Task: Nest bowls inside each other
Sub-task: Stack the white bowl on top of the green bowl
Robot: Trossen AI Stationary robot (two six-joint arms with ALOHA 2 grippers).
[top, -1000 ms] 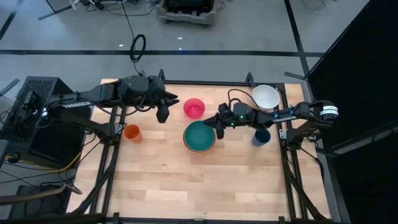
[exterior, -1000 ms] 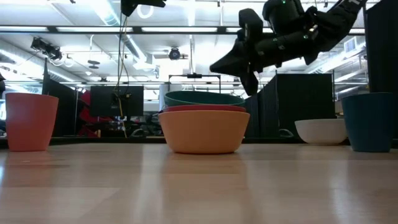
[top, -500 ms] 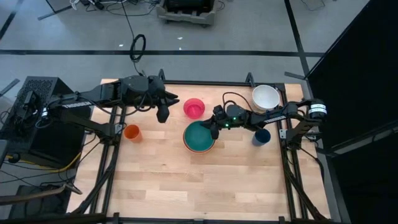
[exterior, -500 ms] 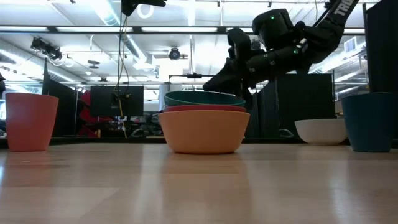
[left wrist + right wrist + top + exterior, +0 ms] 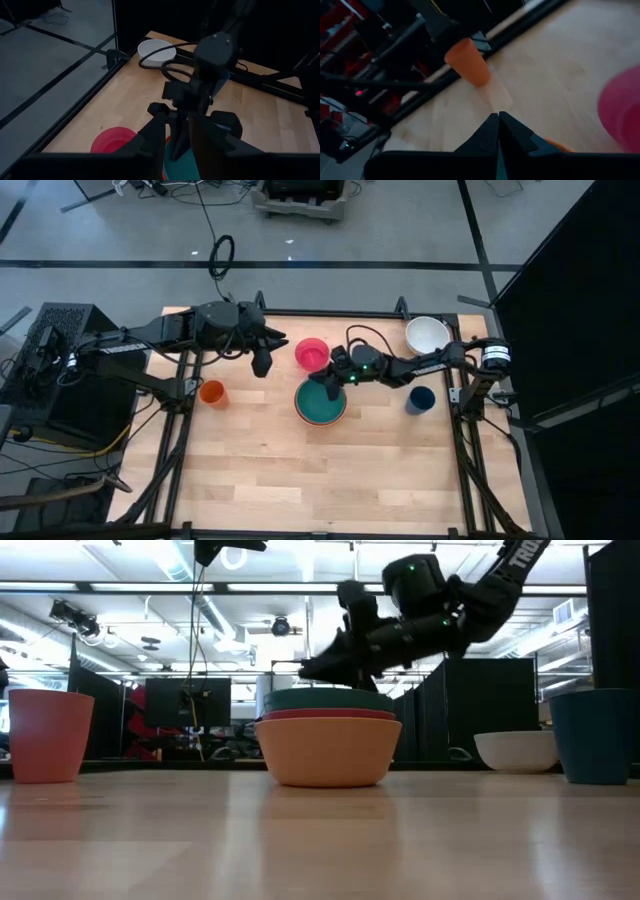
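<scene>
Right arm stretched low across the table, its right gripper (image 5: 322,380) clenched empty above the teal bowl (image 5: 320,399), which sits nested in the red and orange-yellow bowls mid-table. Pink bowl (image 5: 312,353) just behind. Left gripper (image 5: 262,365), nearly closed, waits empty near the back-left.

Only one bit of lettering is showing: white capitals, cut off by the frame edge, reading roughly "TRO", are running along the dark right arm (image 5: 515,558) in the low view. Nothing else is legible.
</scene>
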